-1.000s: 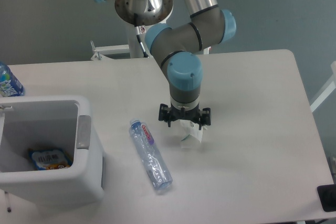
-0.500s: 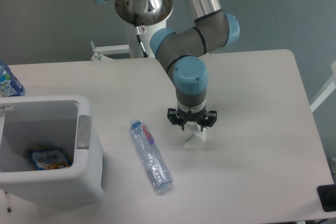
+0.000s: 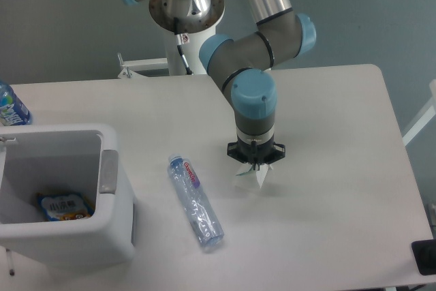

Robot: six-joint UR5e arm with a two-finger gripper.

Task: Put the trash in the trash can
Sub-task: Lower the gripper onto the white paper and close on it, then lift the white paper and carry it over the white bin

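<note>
The crushed clear bottle [image 3: 195, 201] with a red-purple label lies on the white table, cap toward the back. A small folded white paper card [image 3: 261, 177] pokes out from directly under my gripper [image 3: 256, 165], which points straight down onto it. The fingers show below the wrist and are closed on the card. The white trash can [image 3: 109, 189] stands at the front left, about a hand's width left of the bottle, its grey tab facing the bottle.
Inside the trash can lies a blue and orange packet [image 3: 65, 206]. A blue-labelled bottle [image 3: 10, 107] stands at the far left edge behind the can. A black object [image 3: 424, 257] sits at the table's front right corner.
The gripper has shifted right, closed its fingers and come down over the paper card, of which less now shows. The bottle and the trash can have not moved.
</note>
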